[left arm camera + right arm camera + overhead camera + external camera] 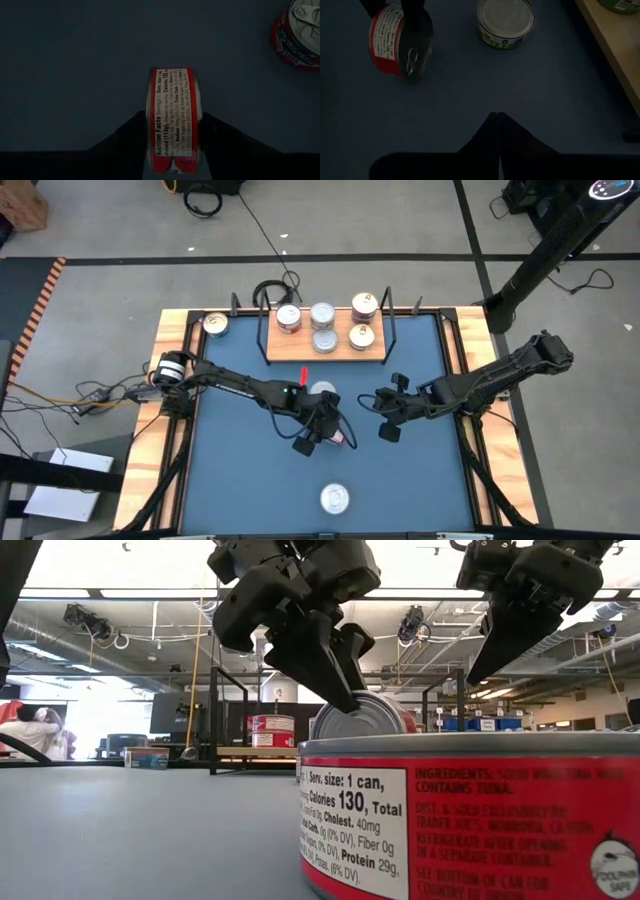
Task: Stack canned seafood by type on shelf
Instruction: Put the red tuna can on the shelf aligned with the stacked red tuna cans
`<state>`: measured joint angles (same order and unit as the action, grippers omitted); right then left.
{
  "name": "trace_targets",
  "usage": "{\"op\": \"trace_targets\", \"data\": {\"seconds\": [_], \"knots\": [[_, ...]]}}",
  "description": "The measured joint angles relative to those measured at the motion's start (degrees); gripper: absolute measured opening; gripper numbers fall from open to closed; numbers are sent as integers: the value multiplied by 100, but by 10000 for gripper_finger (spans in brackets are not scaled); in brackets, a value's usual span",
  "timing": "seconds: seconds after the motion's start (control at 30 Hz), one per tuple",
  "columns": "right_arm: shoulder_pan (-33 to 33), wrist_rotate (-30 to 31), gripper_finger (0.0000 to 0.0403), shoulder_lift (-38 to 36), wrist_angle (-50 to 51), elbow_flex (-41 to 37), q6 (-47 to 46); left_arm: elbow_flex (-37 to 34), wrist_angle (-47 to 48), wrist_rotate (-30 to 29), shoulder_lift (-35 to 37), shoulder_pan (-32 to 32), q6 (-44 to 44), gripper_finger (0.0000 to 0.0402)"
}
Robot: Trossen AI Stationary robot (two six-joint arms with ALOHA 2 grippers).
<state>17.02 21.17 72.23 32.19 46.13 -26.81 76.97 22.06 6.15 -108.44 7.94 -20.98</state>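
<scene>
Red-labelled can (174, 120) stands on edge, clamped in left tool (172, 150).

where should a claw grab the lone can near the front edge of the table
The lone can stands upright, lid up, with bare table all around. Come straight down from above and close on opposite sides of its short round wall; the flat lid offers nothing to pinch. The left claw already holds a red-labelled can, so the shut right claw seems the likelier one.

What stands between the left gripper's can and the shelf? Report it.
A loose silver-lidded can lies on the table directly between the red-labelled can in the left gripper and the shelf; lift over it or go around.
</scene>
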Motion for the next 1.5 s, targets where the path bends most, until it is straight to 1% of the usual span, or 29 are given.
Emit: {"op": "trace_targets", "data": {"seconds": [0.07,0.13,0.27,0.43,0.53,0.7,0.87,1.07,1.17,1.23,1.33,1.5], "knots": [[0,0,4,0,1,0,0,0,0,-5,0,0,-2,154],[0,0,4,0,2,0,0,0,2,-135,1,0,-1,154],[0,0,4,0,6,0,0,0,309,-1138,149,5,-25,154],[37,17,4,0,18,2,20,270,1108,-2447,364,10,30,154],[37,35,4,0,13,3,91,270,1258,-2962,609,39,281,154],[37,44,4,0,-20,4,98,56,1185,-3535,1107,41,754,154],[37,43,4,0,-44,4,96,-476,985,-3931,1598,42,1080,154],[37,44,4,0,-76,4,101,-1267,631,-4878,2081,42,1311,154],[37,42,4,0,-89,4,101,-1591,301,-5439,2124,21,1234,154],[37,43,4,0,-93,4,97,-1740,233,-5672,2126,-18,1201,154],[37,42,4,0,-127,4,99,-1912,113,-5715,2118,-99,1202,154],[37,43,4,0,-143,4,115,-1965,90,-5918,2118,-268,1088,154]]}}
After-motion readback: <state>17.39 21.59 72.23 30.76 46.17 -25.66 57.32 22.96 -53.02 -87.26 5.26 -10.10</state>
